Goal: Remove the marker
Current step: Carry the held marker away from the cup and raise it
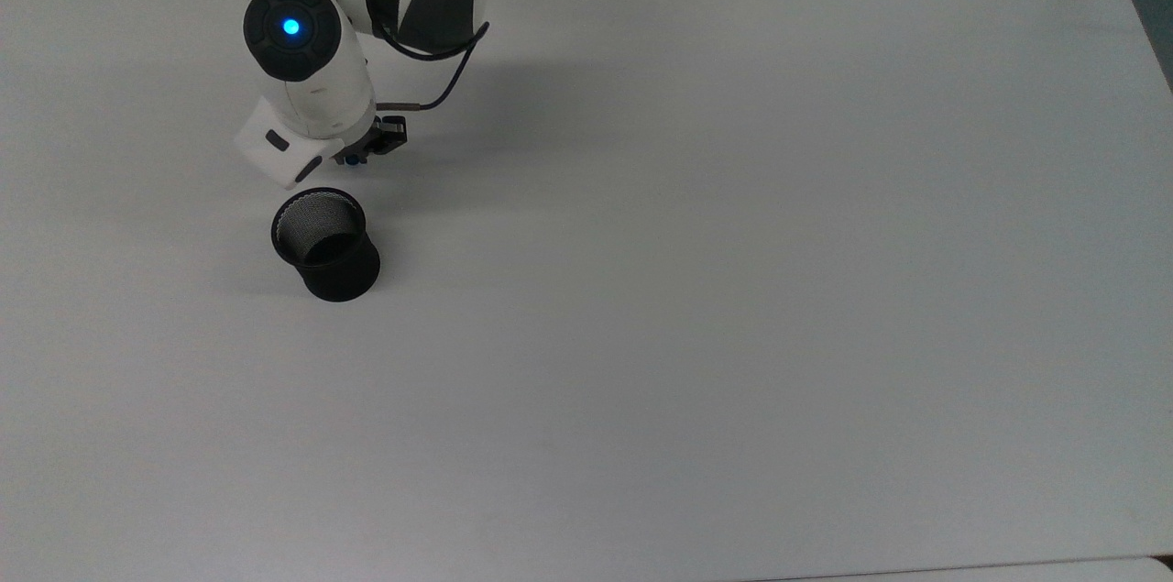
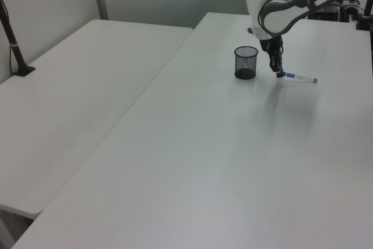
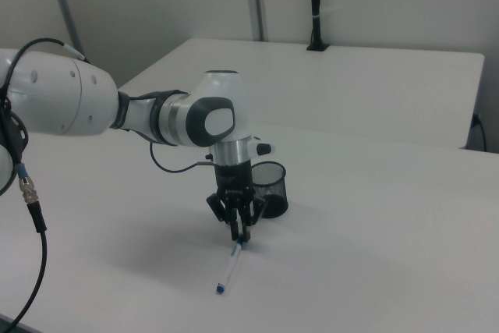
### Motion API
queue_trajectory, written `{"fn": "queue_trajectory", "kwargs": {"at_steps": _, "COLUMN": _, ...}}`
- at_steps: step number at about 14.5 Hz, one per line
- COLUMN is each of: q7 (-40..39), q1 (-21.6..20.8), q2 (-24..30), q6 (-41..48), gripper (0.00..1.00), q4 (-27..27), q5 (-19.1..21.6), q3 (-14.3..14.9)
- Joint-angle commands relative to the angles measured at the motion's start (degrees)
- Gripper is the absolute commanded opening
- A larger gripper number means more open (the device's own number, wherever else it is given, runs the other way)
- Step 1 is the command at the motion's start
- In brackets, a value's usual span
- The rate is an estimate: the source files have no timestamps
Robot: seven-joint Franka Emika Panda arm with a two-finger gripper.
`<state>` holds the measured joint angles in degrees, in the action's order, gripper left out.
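gripper (image 3: 241, 237): pointing down at a slight tilt, fingers pinched on the marker's blue end
marker (image 3: 230, 267): white barrel slopes away from the fingertips, its far blue tip looks like it's on the table (image 3: 374, 255)
cup (image 3: 270, 189): black mesh, upright, just beside the fingers, no contact

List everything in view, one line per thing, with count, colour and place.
marker: one, white with blue ends, one end in the gripper, the rest low over the table, outside the cup.
mesh cup: one, black, upright on the table, beside the gripper.
table: one, white, under everything.
second table: one, white, on the left view's left.
black post: one, on the far table in the right view.
gripper: one, black, shut on the marker's end.
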<state>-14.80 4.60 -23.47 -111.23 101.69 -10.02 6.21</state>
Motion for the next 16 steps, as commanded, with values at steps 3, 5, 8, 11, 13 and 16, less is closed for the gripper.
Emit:
{"fn": "queue_trajectory", "kwargs": {"at_steps": 3, "q7": 2.9, "q1": -0.2, "q2": 0.8, "q6": -4.4, "gripper": 0.74, "q4": 1.7, "q5": 0.3, "q3": 0.1}}
{"fn": "queue_trajectory", "kwargs": {"at_steps": 5, "q7": 3.3, "q1": -0.2, "q2": 1.8, "q6": -4.0, "gripper": 0.81, "q4": 1.6, "q5": 0.3, "q3": 0.1}}
{"fn": "queue_trajectory", "kwargs": {"at_steps": 8, "q7": 5.5, "q1": -1.3, "q2": 6.8, "q6": -2.8, "gripper": 0.96, "q4": 1.6, "q5": 0.3, "q3": -0.1}}
{"fn": "queue_trajectory", "kwargs": {"at_steps": 11, "q7": 11.6, "q1": -4.8, "q2": 14.5, "q6": 1.7, "gripper": 1.00, "q4": 0.8, "q5": 0.3, "q3": -0.2}}
{"fn": "queue_trajectory", "kwargs": {"at_steps": 13, "q7": 13.8, "q1": -7.1, "q2": 19.0, "q6": 7.0, "gripper": 1.00, "q4": 0.6, "q5": 1.7, "q3": -0.2}}
{"fn": "queue_trajectory", "kwargs": {"at_steps": 16, "q7": 17.4, "q1": -9.2, "q2": 21.0, "q6": 14.4, "gripper": 1.00, "q4": -3.2, "q5": 4.8, "q3": -0.2}}
